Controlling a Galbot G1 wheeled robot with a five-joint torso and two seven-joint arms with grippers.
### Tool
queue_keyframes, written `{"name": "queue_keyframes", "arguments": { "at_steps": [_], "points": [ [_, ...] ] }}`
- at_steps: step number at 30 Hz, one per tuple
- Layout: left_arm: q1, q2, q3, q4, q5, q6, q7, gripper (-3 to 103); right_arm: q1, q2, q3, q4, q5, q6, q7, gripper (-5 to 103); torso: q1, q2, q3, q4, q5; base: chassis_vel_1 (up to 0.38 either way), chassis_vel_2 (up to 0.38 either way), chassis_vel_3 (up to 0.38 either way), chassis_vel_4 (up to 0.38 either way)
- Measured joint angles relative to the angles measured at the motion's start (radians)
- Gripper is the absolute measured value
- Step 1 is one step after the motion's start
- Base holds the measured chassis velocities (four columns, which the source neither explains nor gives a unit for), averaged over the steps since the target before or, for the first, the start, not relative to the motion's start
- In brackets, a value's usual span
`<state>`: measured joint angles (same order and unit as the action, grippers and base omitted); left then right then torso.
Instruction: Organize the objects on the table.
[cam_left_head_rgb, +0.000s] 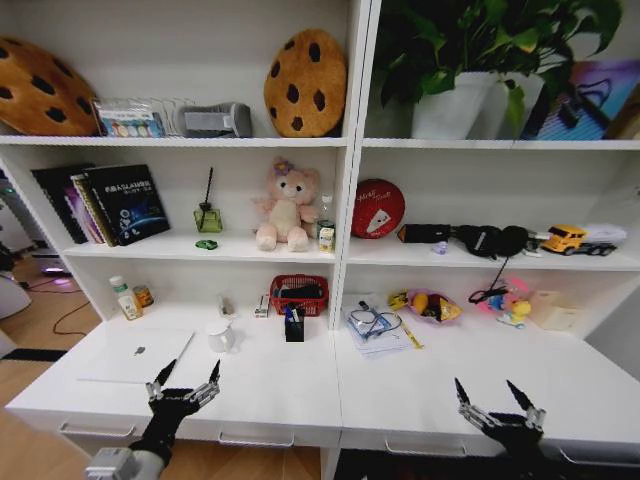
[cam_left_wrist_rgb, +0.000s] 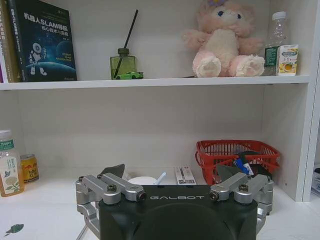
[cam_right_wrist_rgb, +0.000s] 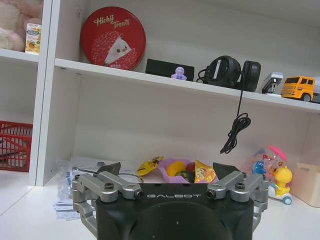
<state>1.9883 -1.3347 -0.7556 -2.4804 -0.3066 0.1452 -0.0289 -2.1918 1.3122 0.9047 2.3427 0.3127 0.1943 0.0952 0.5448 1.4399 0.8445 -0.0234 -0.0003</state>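
Laptop (cam_left_head_rgb: 137, 353): silver, closed, flat on the left part of the white desk (cam_left_head_rgb: 290, 395), just beyond the left gripper.
Left gripper (cam_left_head_rgb: 186, 377): high over the near edge of the desk, fingers spread wide, holding nothing; it points toward the far shelves.
Right gripper (cam_left_head_rgb: 495, 392): well above the near right part of the desk, fingers also spread, holding nothing.
Near the left gripper: a white cup (cam_left_head_rgb: 220, 337) stands just right of the laptop; a black pen holder (cam_left_head_rgb: 294, 326) with pens is further right, in front of a red basket (cam_left_head_rgb: 299, 295).
Far left of desk: a bottle (cam_left_head_rgb: 124, 298) and a small jar (cam_left_head_rgb: 144, 296) stand by the wall.
Ahead of the right gripper: papers with glasses (cam_left_head_rgb: 373, 324) on them, then a pink tray of snacks (cam_left_head_rgb: 430, 305), then a yellow duck toy (cam_left_head_rgb: 517, 311).
Green toy car (cam_left_wrist_rgb: 129, 75): on the middle shelf (cam_left_head_rgb: 200, 246), just beside a green glass bottle with a stick (cam_left_head_rgb: 208, 217), left of the pink plush bear (cam_left_head_rgb: 285, 207).
Right shelf: a round red tin (cam_left_head_rgb: 377, 208), black headphones (cam_left_head_rgb: 490, 240) and a yellow truck (cam_left_head_rgb: 566, 239).
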Motion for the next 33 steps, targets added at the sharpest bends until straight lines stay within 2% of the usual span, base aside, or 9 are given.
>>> {"name": "queue_keyframes", "arguments": {
  "at_steps": [25,33],
  "points": [
    [0.000,0.000,0.000,0.000,0.000,0.000,0.000,100,0.010,-0.004,-0.005,-0.010,0.000,-0.003,0.002,100,0.000,0.000,0.000,-0.0001,0.0004,0.000,0.000,0.000,0.000],
    [0.000,0.000,0.000,0.000,0.000,0.000,0.000,100,0.011,-0.005,-0.005,-0.010,0.001,-0.004,0.002,100,0.000,0.000,0.000,-0.0001,0.0001,0.111,0.112,-0.118,-0.112]
  ]
}}
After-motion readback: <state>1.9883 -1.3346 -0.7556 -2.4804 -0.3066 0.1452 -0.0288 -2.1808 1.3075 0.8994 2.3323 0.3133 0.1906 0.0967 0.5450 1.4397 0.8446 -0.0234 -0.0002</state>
